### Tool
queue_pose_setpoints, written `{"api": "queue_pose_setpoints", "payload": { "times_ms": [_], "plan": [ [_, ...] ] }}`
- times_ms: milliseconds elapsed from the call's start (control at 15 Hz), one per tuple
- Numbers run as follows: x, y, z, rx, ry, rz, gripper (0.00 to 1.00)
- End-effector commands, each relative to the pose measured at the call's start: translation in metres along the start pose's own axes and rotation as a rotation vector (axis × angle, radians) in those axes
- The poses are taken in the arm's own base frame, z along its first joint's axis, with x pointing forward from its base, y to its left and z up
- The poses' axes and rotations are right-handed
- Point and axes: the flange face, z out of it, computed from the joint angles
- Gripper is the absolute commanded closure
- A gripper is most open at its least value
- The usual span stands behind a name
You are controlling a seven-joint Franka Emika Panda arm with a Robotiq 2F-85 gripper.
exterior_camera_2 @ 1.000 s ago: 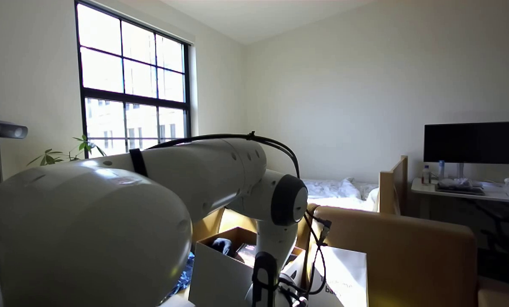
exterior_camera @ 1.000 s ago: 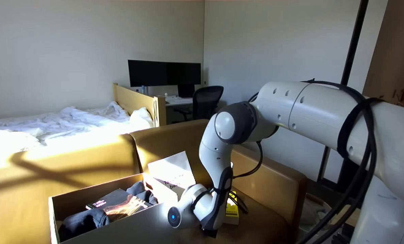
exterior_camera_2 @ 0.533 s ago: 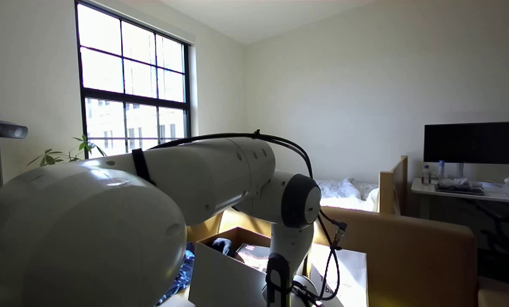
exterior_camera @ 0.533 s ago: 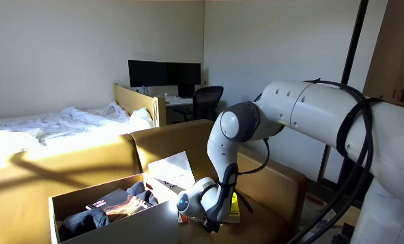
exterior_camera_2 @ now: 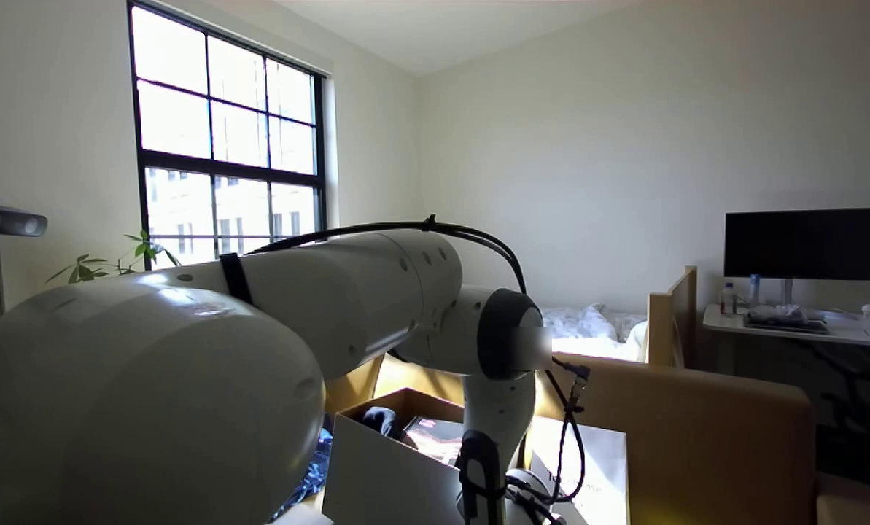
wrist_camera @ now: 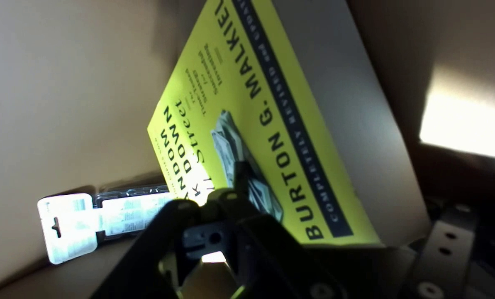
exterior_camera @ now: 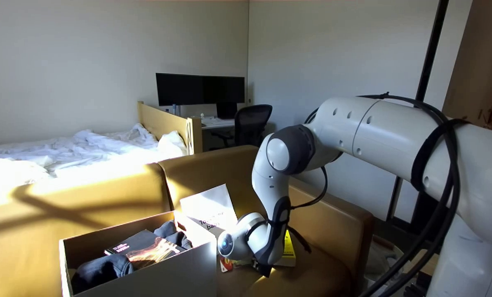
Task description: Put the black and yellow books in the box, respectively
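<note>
Yellow book [exterior_camera: 289, 250] and gripper [exterior_camera: 263, 269] have edged farther from the box [exterior_camera: 175, 276] in an exterior view; it stands stiff and rectangular, a black book [exterior_camera: 142, 245] amid soft dark cloth [exterior_camera: 105, 268] inside. Right of the box, the yellow book rests on the smooth tan sofa [exterior_camera: 324, 264]. In an exterior view, the arm [exterior_camera_2: 362, 306], rounded and shiny, partly hides the box. In the wrist view, the gripper's jaws stand well apart over the thick yellow book's printed cover.
</note>
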Motion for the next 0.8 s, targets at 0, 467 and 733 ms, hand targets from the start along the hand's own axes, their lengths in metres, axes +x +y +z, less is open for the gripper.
{"api": "queue_pose_setpoints", "payload": {
  "times_ms": [0, 467, 733],
  "plan": [
    [-0.015, 0.006, 0.022, -0.052, -0.012, 0.02, 0.64],
    [-0.022, 0.018, 0.022, -0.137, -0.009, 0.035, 0.83],
    [-0.05, 0.035, -0.003, -0.33, 0.018, 0.158, 0.88]
  ]
}}
